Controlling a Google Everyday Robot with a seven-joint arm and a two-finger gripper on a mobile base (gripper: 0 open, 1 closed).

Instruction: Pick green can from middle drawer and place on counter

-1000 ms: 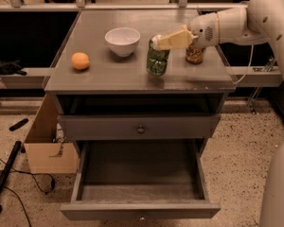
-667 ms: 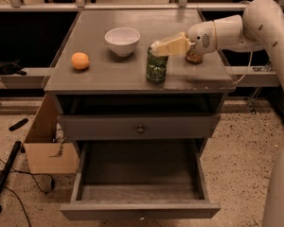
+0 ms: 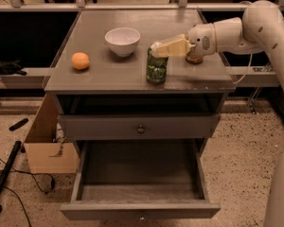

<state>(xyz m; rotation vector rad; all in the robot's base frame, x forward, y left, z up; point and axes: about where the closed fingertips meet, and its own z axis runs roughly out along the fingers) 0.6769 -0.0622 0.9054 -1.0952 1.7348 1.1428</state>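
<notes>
The green can [image 3: 156, 71] stands upright on the counter [image 3: 109, 74], near the front edge and right of centre. My gripper [image 3: 155, 49] reaches in from the right and sits over the can's top, starting to open and hiding the lid. Below, the middle drawer [image 3: 140, 210] is pulled far out, and its dark floor is bare.
A white bowl [image 3: 122, 40] and an orange [image 3: 80, 60] sit on the left of the counter. A gold-orange can [image 3: 194, 60] is half hidden behind my wrist. A closed drawer front with a knob [image 3: 140, 128] is above the open drawer. A cardboard box [image 3: 47, 148] stands left of the cabinet.
My gripper has come down a little with the green can, which now rests on the counter. The bowl, the orange and the drawer have not moved.
</notes>
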